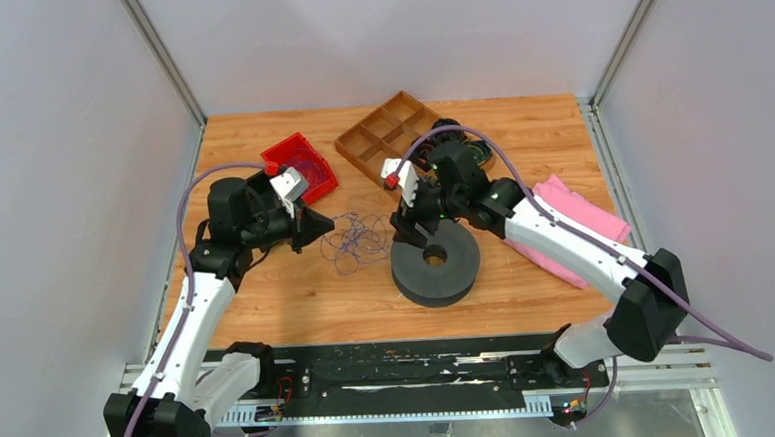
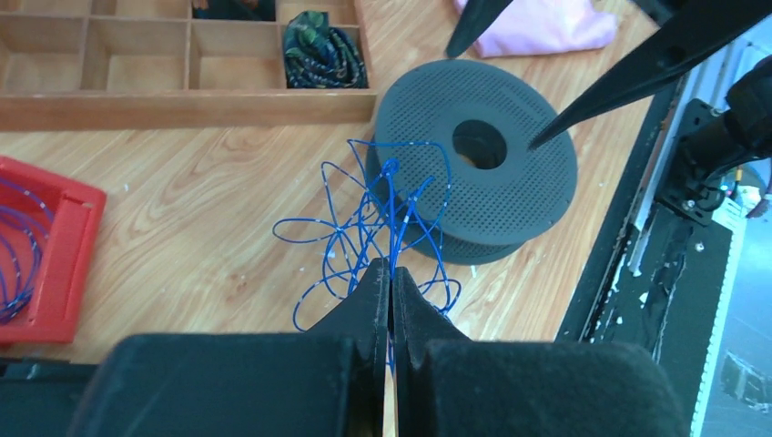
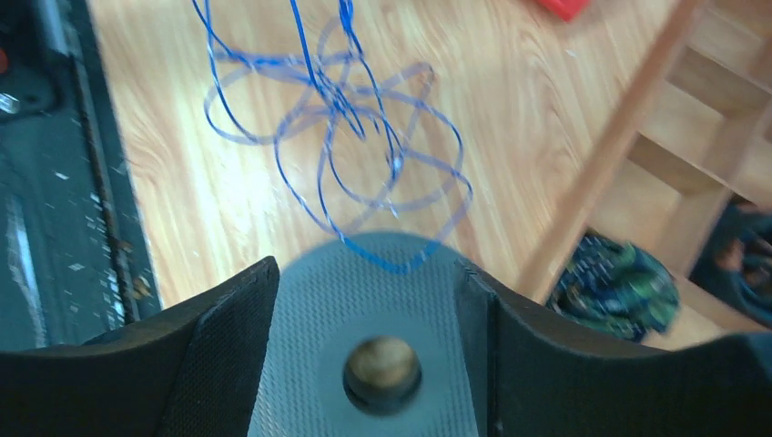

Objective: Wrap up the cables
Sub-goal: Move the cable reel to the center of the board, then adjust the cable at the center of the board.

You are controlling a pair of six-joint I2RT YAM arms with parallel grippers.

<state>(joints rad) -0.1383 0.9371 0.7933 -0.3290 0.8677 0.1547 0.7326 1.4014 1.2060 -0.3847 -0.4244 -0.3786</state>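
Note:
A thin blue cable [image 2: 364, 223] hangs in a loose tangle above the wooden table, just left of the dark grey spool [image 2: 510, 196]. One loop hangs above the spool's rim [image 3: 401, 262]. My left gripper [image 2: 391, 273] is shut on a strand at the tangle's near side, also seen from above [image 1: 320, 225]. My right gripper [image 3: 366, 269] stands open over the spool [image 3: 373, 319], its fingers clear of it. From above the tangle [image 1: 357, 238] sits between both grippers, the right gripper [image 1: 413, 230] over the spool's left edge [image 1: 436, 266].
A red bin [image 1: 301, 166] holding more blue cable stands behind the left gripper. A wooden compartment tray [image 1: 384, 134] behind the spool holds coiled bundles [image 2: 323, 55]. A pink cloth [image 1: 576, 224] lies under the right arm. The black rail [image 1: 422, 372] borders the near edge.

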